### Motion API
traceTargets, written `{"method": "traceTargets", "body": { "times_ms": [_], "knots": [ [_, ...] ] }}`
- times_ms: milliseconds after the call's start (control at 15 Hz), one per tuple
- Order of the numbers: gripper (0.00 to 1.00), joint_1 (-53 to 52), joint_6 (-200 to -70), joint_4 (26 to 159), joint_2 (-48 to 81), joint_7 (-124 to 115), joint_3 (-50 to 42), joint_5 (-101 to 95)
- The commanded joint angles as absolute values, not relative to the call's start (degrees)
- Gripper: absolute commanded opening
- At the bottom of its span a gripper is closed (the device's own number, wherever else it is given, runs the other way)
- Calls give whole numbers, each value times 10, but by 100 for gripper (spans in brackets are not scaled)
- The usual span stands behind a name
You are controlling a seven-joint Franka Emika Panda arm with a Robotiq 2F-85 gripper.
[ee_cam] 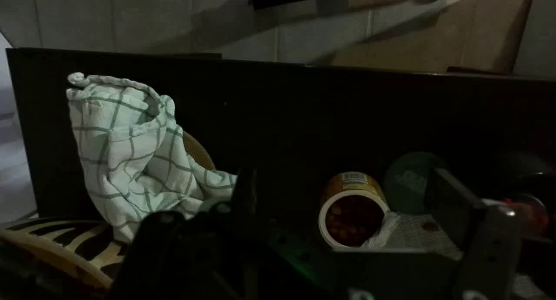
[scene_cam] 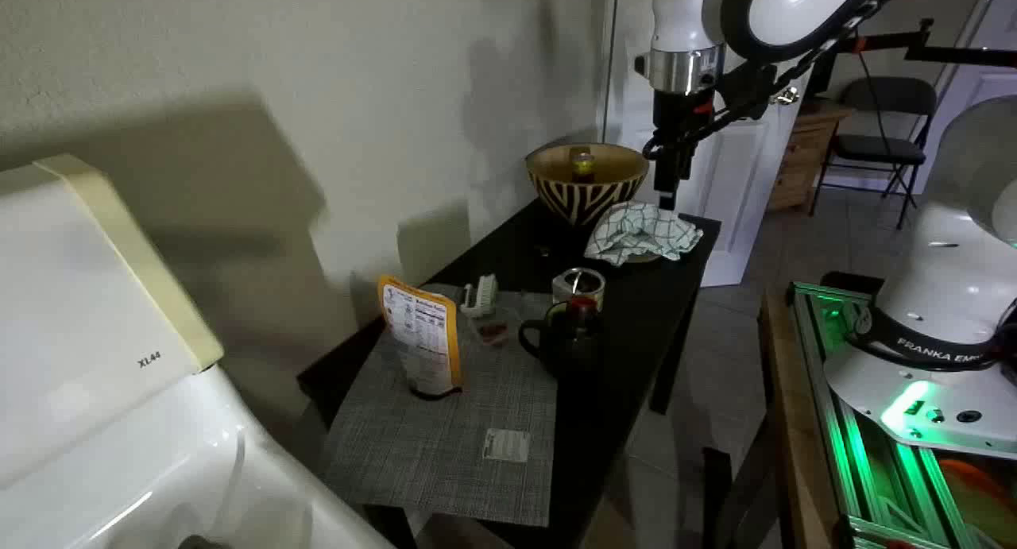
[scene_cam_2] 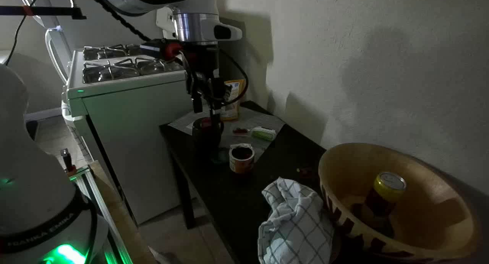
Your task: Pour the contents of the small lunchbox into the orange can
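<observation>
The orange can (scene_cam_2: 241, 166) stands upright and open on the dark table. It also shows in an exterior view (scene_cam: 565, 296) and in the wrist view (ee_cam: 341, 183), where dark reddish contents show inside. The small lunchbox (scene_cam: 494, 332), a low clear box with reddish contents, lies on the grey mat between pouch and can. It also shows in an exterior view (scene_cam_2: 240, 132). In the wrist view I cannot make it out clearly. My gripper (ee_cam: 345, 178) is open and empty, its fingers wide apart, high above the table. It also shows in both exterior views (scene_cam: 669, 195) (scene_cam_2: 206, 112).
A dark mug (scene_cam: 566, 346) with something red at its top stands close to the can. A pouch (scene_cam: 421, 334) stands on the mat (scene_cam: 445, 454) beside a brush (scene_cam: 481, 296). A checked cloth (scene_cam_2: 298, 225) and striped bowl (scene_cam_2: 332, 180) are nearby. A green lid (ee_cam: 406, 178) lies beside the can.
</observation>
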State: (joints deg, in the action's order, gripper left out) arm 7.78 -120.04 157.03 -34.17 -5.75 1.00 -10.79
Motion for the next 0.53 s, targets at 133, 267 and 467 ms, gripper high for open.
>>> {"method": "traceTargets", "body": {
  "times_ms": [133,267,467],
  "knots": [
    [100,73,-1199,1569,-342,-60,5,-111],
    [100,79,-1224,1569,-335,-82,5,-107],
    [100,95,-1331,1544,-264,-127,-12,-84]
  ]
}}
